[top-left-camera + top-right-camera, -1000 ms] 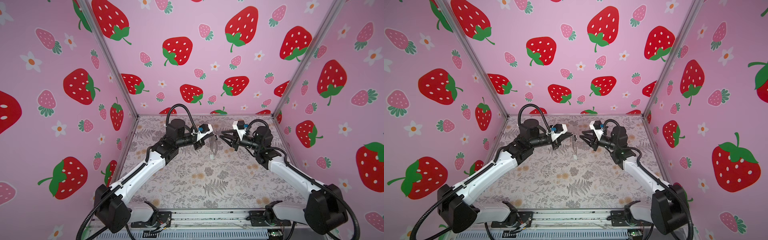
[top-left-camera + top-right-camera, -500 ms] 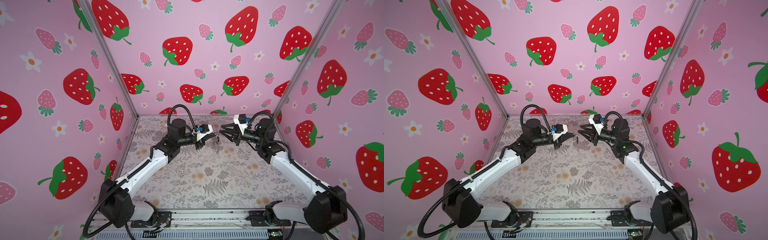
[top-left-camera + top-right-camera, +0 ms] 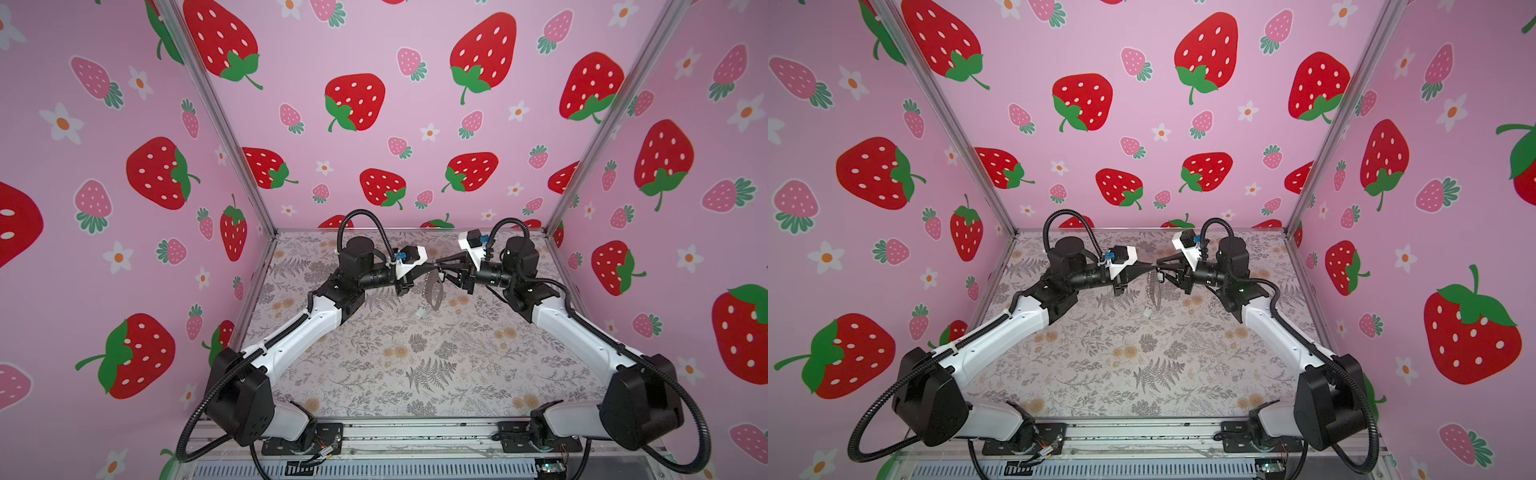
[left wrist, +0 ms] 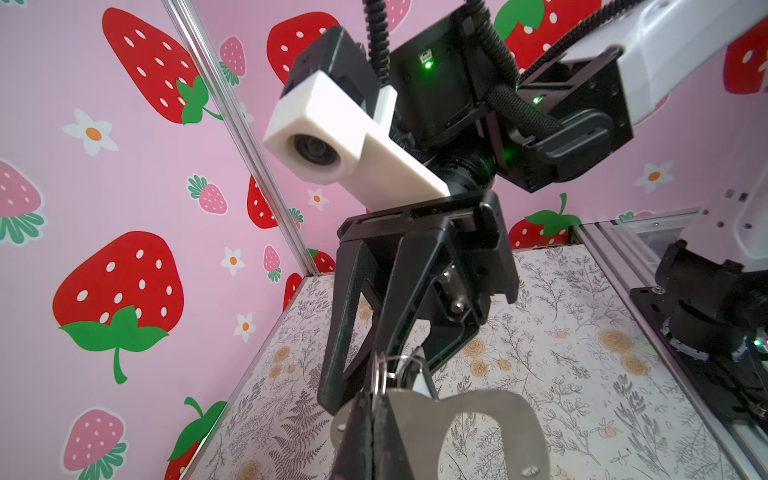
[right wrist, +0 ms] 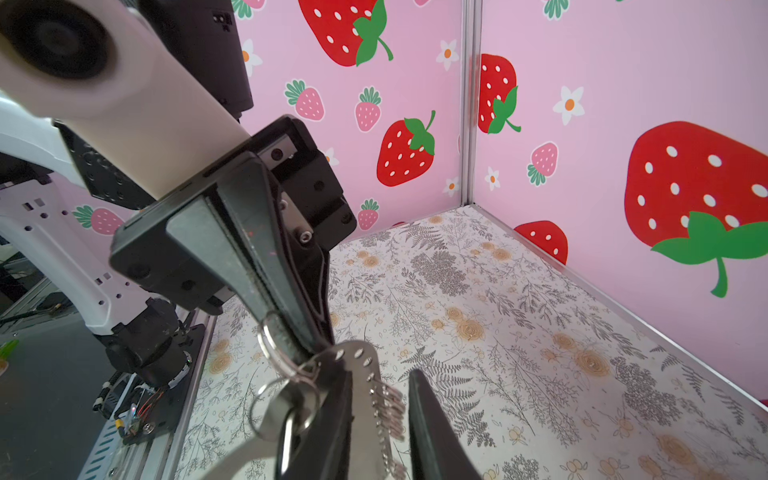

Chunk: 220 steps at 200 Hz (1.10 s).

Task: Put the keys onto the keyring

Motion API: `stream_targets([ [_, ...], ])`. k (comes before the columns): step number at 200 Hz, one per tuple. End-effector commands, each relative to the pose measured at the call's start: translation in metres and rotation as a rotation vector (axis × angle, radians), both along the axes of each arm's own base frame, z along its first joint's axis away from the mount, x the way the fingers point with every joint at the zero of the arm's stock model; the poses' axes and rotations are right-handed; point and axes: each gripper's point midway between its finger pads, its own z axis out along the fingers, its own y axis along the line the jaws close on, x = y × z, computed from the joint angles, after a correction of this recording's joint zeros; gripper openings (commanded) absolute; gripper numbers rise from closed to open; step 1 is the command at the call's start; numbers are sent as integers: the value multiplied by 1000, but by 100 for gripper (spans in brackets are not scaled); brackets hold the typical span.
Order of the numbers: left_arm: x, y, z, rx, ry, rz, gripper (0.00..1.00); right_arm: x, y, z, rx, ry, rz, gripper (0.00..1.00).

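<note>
The keyring (image 3: 434,291) hangs in mid-air btwn the two arms, well above the table (image 3: 415,386), and shows at a slant in both top views. Our left gripper (image 4: 368,432) is clamped tight on one end of the plate, beside its big cut-out. Our right gripper (image 5: 376,395) has its jaws apart, straddling the edge w/ the row of small rings (image 5: 388,409). We see a gap on one side, so no pinch there yet. A larger split ring (image 5: 286,399) w/ what looks like a silver key (image 5: 286,440) hangs off the plate end by the left fingers. The black-headed key we can't make out.

Handling, as we judge it: the plate is thin, stiff metal, light and prob. slick, so it'll pivot in a one-point grip if pushed sideways. The best hold is pads flat on its faces, away from the rings, as the left has it. The rings are tiny, springy & swing freely. The keys are light but fiddly: take one by the head, blade free.
</note>
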Motion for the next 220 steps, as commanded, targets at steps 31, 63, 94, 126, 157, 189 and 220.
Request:
stream_targets([
  [31, 1, -8, 16, -66, -47, -32, 0, 4, -7, 3, -17, -29, -34, 24],
  [63, 1, -7, 18, -69, -49, -35, 0, 20, -33, 5, -35, -84, -176, 31],
  [94, 2, -7, 16, -70, -39, -37, 0, 26, -53, 19, -43, -166, -284, 36],
  [126, 3, -9, 18, -79, -29, -47, 0, -2, -52, 39, -10, -284, -185, 36],
  [157, 0, -12, 19, -94, -22, -84, 0, -19, -47, 48, 24, -334, -95, 32],
  [189, -5, -14, 19, -90, -6, -126, 0, -28, -40, 44, 35, -314, 8, 29],
  [220, -10, -14, 20, -87, -1, -153, 0, -29, -33, 33, 22, -300, 46, 29],
])
